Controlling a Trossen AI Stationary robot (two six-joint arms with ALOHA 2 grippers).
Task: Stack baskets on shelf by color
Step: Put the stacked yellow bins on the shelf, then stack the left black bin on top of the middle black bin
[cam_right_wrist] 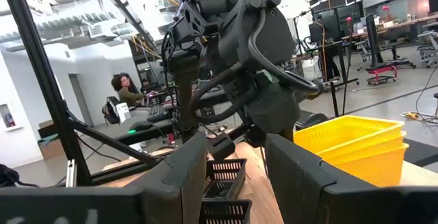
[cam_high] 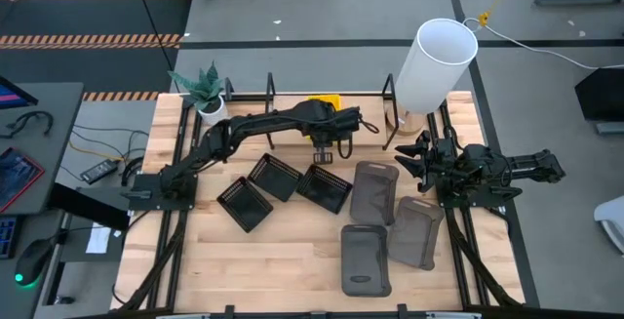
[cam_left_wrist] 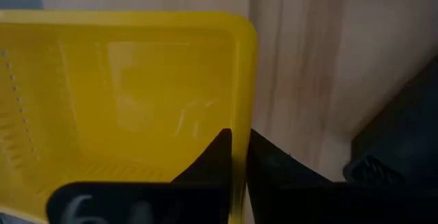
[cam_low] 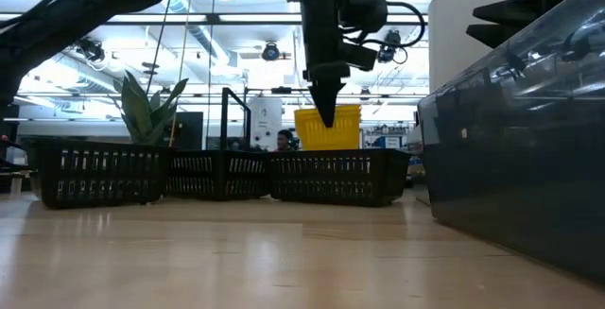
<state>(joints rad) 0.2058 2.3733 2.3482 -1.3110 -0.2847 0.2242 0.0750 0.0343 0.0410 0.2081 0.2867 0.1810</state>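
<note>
- The left gripper (cam_left_wrist: 239, 166) pinches the yellow baskets' (cam_left_wrist: 123, 101) thin rim: probably light, stiff, slippery plastic (rim suits gripping).
- The right gripper (cam_right_wrist: 236, 176) waits, fingers apart.

It was a robotics lab in an open, industrial-looking hall. The wooden table (cam_high: 292, 260) stood on a grey floor marked with hazard-striped tape (cam_high: 93, 39) beyond its left edge. Ceiling pipes and strip lights (cam_low: 236, 35) ran overhead. A person (cam_right_wrist: 126, 90) sat at a desk with monitors (cam_right_wrist: 335, 22), and office chairs (cam_right_wrist: 380, 70) stood about.
</note>
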